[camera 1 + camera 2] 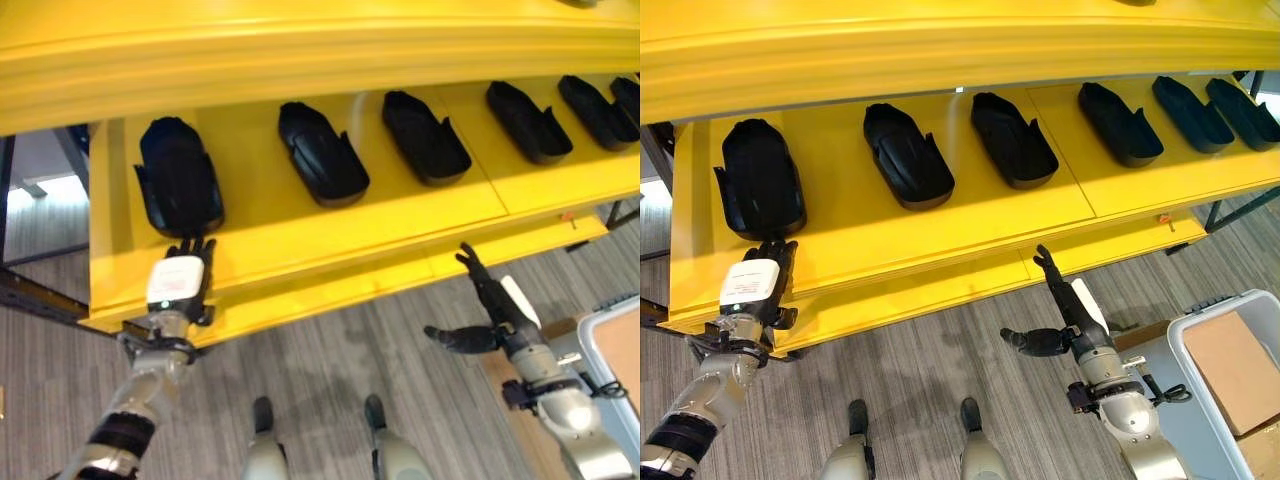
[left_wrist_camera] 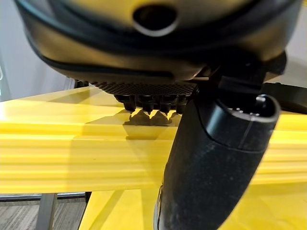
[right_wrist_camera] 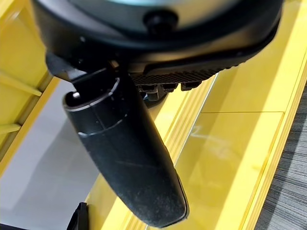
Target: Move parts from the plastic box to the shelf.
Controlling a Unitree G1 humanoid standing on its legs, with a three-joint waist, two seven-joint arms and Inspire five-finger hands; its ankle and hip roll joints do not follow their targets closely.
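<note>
The yellow shelf (image 1: 970,235) spanned the scene, its front lip directly under the left hand and ahead of the right hand. Six black parts lay in a row on it. The nearest part (image 1: 760,178) sat just beyond the left hand's fingertips, with no gap to be seen between them in the head views. The second part (image 1: 906,156) and third part (image 1: 1012,140) lay farther toward the right hand's side; the remaining three (image 1: 1120,124) ran on past the right hand toward the shelf's far end.

The plastic box (image 1: 1230,400) stood on the floor just beside the right forearm, on its outer side, with a brown cardboard piece (image 1: 1232,368) inside it.

Left hand (image 1: 180,280): rested over the shelf's front edge, fingers straight and pointing at the nearest part, holding nothing. Left wrist view showed the fingers (image 2: 148,101) extended over the yellow surface.

Right hand (image 1: 1072,320): hung over the grey floor (image 1: 940,350) in front of the shelf, below its edge, fingers straight and spread, thumb out to the side, empty.
</note>
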